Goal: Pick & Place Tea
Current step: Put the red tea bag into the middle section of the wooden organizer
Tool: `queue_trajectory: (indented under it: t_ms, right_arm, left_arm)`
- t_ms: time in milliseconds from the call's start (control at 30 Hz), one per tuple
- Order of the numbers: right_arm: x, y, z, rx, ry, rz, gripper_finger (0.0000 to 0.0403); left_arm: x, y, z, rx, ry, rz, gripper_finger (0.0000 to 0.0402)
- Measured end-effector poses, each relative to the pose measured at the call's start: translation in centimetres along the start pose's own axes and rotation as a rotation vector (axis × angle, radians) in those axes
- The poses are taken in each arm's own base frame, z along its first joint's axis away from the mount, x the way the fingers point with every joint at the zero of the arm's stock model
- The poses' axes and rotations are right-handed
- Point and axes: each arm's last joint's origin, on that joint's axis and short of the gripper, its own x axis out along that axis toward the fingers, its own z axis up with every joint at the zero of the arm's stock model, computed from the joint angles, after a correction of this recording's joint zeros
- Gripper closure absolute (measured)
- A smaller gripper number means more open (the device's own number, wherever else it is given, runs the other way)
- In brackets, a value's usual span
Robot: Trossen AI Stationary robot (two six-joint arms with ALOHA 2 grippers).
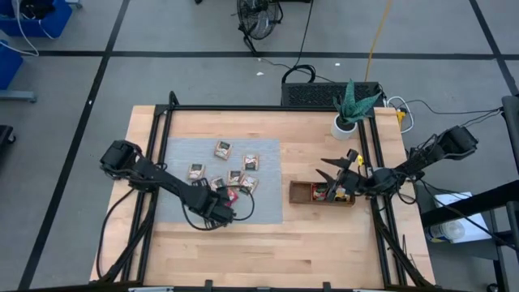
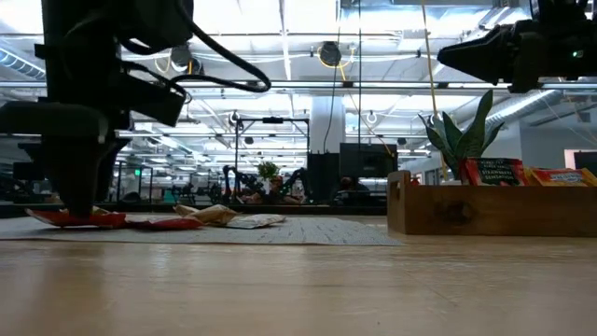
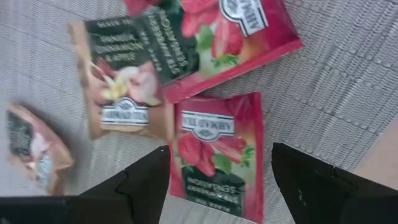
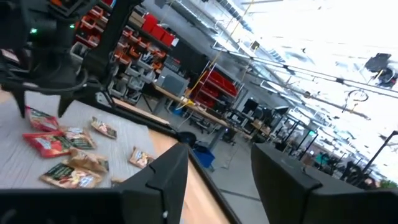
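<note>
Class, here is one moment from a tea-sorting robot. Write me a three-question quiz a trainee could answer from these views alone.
1. True or false: the left gripper stands open over a red tea sachet on the grey mat.
2. Where is the right gripper? A) above the wooden tray B) over the mat C) beside the potted plant's far side
3. Fill in: sachets already in the tray stand at its ____ end in the high view.

Key: 1 true; 2 A; 3 right.

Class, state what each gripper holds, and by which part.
Nothing. The left gripper stands open over a red tea sachet; the right gripper is open and empty.
</note>
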Motion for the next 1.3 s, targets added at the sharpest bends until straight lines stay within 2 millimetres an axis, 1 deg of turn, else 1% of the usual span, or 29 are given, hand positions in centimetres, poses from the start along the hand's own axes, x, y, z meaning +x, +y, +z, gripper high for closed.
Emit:
queue_trajectory:
  t_ms: [267, 467, 700, 833, 1067, 1167, 1300]
  right_arm:
    - [0.0, -0.3, 0.3, -0.042, -0.025, -0.025, 0.0242]
    - [0.0, -0.4, 0.5, -0.052, -0.039, -0.028, 0.0243]
    - [0.0, -0.3, 0.6, -0.042, -0.071, 0.001, 0.0243]
    - [0.0, -0.3, 0.6, -0.041, -0.071, 0.001, 0.0243]
    - [0.0, -0.3, 0.6, -0.041, -0.071, 0.001, 0.0243]
    - [0.0, -0.3, 0.6, -0.041, -0.070, 0.001, 0.0243]
    - [0.0, -0.3, 0.5, -0.043, -0.068, 0.002, 0.0243]
  left_arm:
    - [0.4, -0.7, -0.8, -0.027, 0.058, 0.011, 0.0128]
    - [0.3, -0.4, -1.6, -0.065, 0.087, 0.077, 0.0128]
    - [1.2, 0.1, -2.2, -0.094, 0.104, 0.123, 0.0128]
    - [1.3, 0.1, -2.3, -0.085, 0.099, 0.133, 0.0128]
    - [1.3, 0.2, -2.0, -0.058, 0.031, 0.171, 0.0129]
    - [1.4, 0.0, -1.8, -0.063, -0.007, 0.156, 0.0138]
    - [1.4, -0.5, -1.4, -0.021, -0.043, 0.113, 0.0173]
